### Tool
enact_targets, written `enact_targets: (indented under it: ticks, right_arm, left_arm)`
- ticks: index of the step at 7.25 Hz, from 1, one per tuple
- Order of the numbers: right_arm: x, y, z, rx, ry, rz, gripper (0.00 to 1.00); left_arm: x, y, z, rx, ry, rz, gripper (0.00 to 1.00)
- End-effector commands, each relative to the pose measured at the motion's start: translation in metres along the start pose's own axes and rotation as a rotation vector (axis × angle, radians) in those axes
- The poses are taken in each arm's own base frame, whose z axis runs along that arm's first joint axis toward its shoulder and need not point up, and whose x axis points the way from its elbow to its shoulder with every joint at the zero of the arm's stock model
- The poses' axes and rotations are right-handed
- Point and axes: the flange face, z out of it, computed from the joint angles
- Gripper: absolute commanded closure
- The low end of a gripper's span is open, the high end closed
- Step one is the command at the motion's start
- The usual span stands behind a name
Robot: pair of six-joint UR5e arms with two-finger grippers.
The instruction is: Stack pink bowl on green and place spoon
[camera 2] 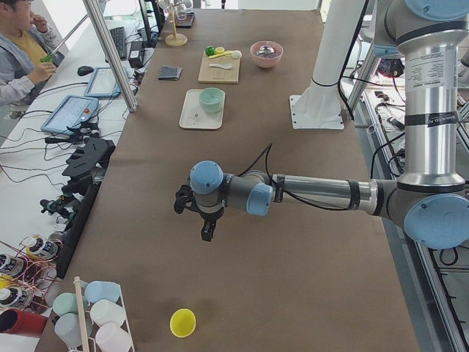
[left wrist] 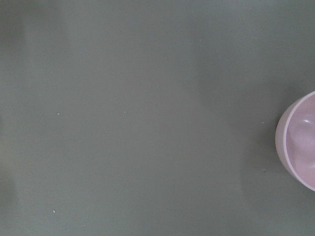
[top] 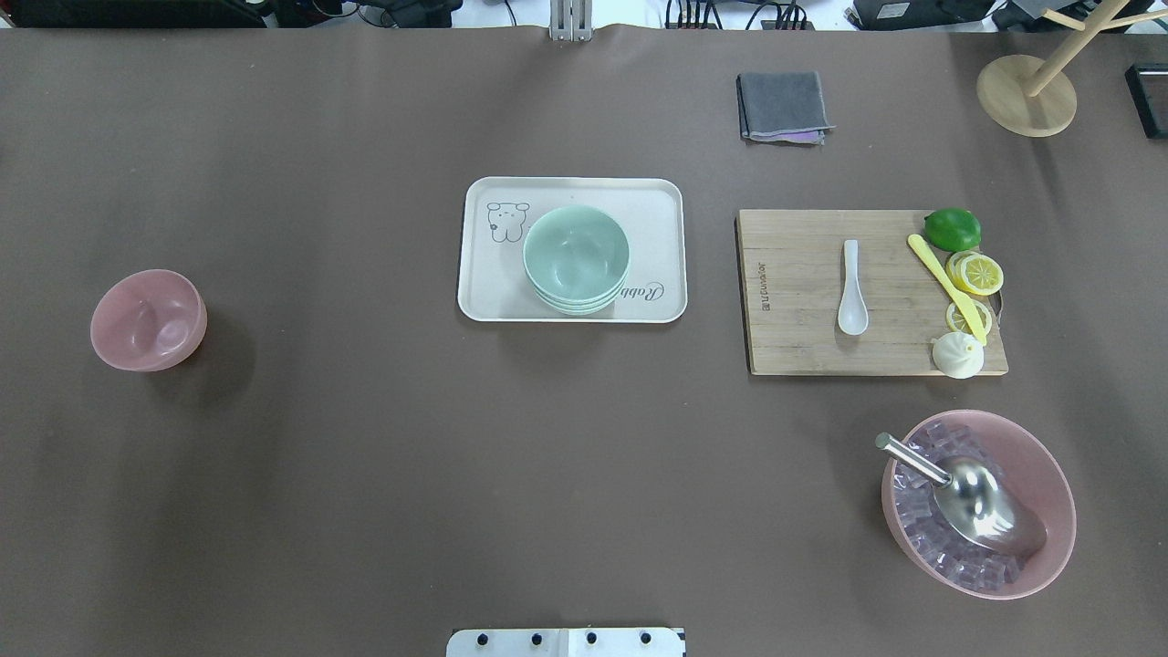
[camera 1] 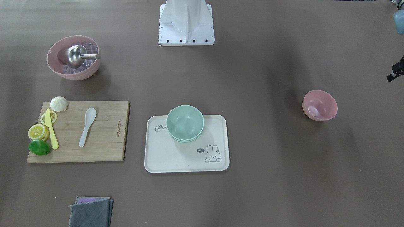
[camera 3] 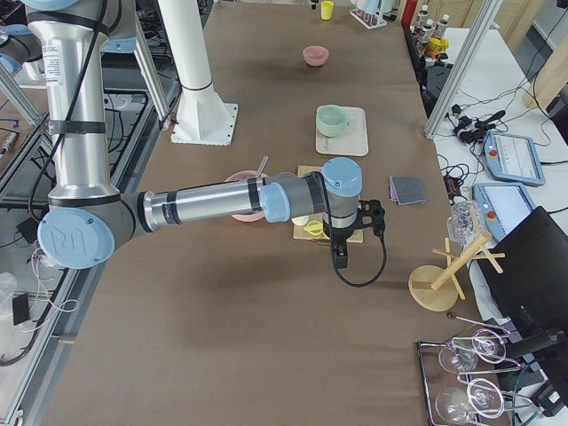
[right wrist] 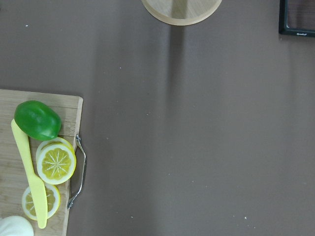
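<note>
Currently the pink bowl (top: 148, 319) sits alone at the far left of the surface (top: 365, 456). The green bowl (top: 576, 255) stands on the central tray (top: 484, 292), and the spoon (top: 853, 287) lies on the cutting board (top: 794, 338) at right. Whether the left tool (camera 2: 205, 224) or the right tool (camera 3: 340, 256) is open cannot be told.

You see left arm (camera 2: 315, 193) stretched level, left gripper (camera 2: 207, 233) pointing down, right arm (camera 3: 204, 206) stretched likewise, right gripper (camera 3: 340, 259) pointing down — jaw opening unclear on both.
</note>
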Motion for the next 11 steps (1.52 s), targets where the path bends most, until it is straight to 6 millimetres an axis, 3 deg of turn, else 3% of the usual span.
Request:
enact_targets:
  ticks: [1, 11]
  right_arm:
    - [-0.0009, 0.0012, -0.0003, 0.0, -0.003, -0.001, 0.0]
    - [-0.0007, 0.0014, 0.0002, -0.002, -0.006, 0.0, 0.0]
  left_arm:
    - [0.0017, -0.0001, -0.0013, 0.015, 0.003, 0.019, 0.02]
    - [0.004, 0.0027, 0.0015, 0.011, 0.05, 0.024, 0.02]
